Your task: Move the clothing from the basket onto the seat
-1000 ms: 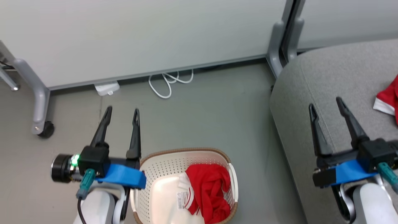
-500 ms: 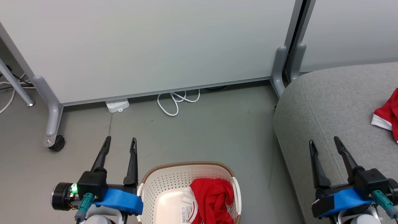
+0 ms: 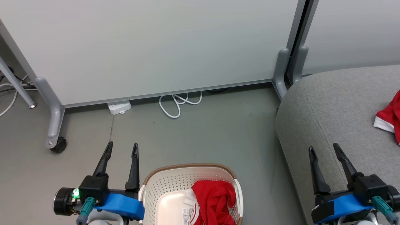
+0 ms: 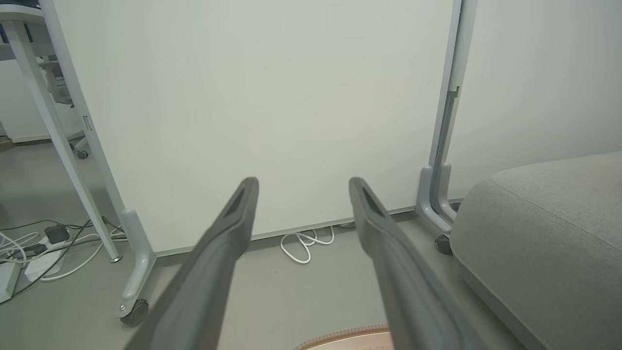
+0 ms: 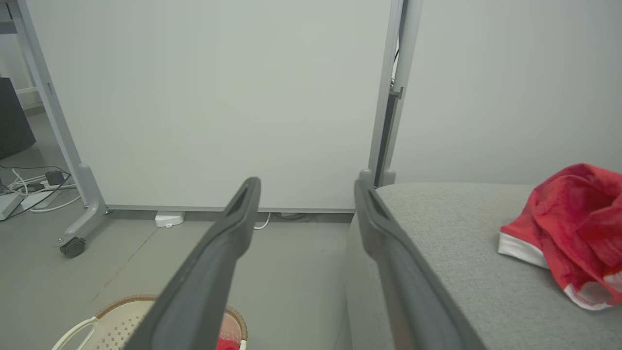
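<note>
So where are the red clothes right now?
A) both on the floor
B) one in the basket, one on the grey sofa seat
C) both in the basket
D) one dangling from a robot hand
B: one red garment lies bunched in the basket, and the other red garment lies on the grey seat.

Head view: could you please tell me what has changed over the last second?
The camera moved, so the whole scene slid down the frame. Nothing was grasped or released. The left gripper and right gripper stay open and empty; one red garment lies in the basket, a second red garment on the grey sofa seat.
</note>
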You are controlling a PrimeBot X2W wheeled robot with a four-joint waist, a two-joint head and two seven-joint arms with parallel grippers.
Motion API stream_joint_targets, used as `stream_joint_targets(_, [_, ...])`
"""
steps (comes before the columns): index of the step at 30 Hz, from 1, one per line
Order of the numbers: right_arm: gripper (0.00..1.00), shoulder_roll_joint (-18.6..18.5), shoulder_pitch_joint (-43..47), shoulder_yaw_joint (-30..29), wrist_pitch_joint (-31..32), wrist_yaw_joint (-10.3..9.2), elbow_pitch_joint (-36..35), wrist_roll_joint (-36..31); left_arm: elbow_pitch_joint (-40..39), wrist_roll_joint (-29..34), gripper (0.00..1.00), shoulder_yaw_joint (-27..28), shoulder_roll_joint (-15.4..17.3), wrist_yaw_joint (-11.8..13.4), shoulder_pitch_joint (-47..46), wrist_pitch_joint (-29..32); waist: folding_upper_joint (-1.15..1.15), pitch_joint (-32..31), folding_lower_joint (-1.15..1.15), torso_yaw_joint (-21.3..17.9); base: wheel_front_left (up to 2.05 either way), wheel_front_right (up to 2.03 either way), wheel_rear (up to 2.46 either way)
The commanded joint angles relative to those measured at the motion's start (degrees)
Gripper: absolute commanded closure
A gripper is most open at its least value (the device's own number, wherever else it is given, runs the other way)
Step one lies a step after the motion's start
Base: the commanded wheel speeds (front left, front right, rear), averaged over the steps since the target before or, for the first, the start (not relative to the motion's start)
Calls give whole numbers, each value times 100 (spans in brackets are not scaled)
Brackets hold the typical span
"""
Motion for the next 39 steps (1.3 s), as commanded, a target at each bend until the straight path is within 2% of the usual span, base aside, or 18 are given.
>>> stream_joint_targets(1, [0, 26, 84, 2, -20, 1, 14, 7, 9, 49, 0, 40, -9, -27, 28, -27, -1, 2, 1, 3, 0, 0, 0])
stream_joint_targets(8, [0, 39, 9, 64, -20, 1, 47, 4, 58, 62, 0, 39, -36, -72, -18, -27, -1, 30, 1, -44, 0, 0, 0])
stream_joint_targets(18, [0, -20, -332, 136, -20, 1, -56, 4, 521, 60, 0, -468, -45, -241, -682, -26, -1, 490, 1, -395, 0, 0, 0])
stream_joint_targets(26, [0, -45, -845, 341, -20, 1, -247, -58, 1372, 32, 0, -1024, 55, -289, -1590, -27, -1, 1355, 1, -879, 0, 0, 0])
stream_joint_targets(39, [0, 24, -1877, 567, -21, 1, -648, -22, 3063, -494, 0, -2438, 581, -277, -3071, -23, -1, 2956, 1, -1473, 0, 0, 0])
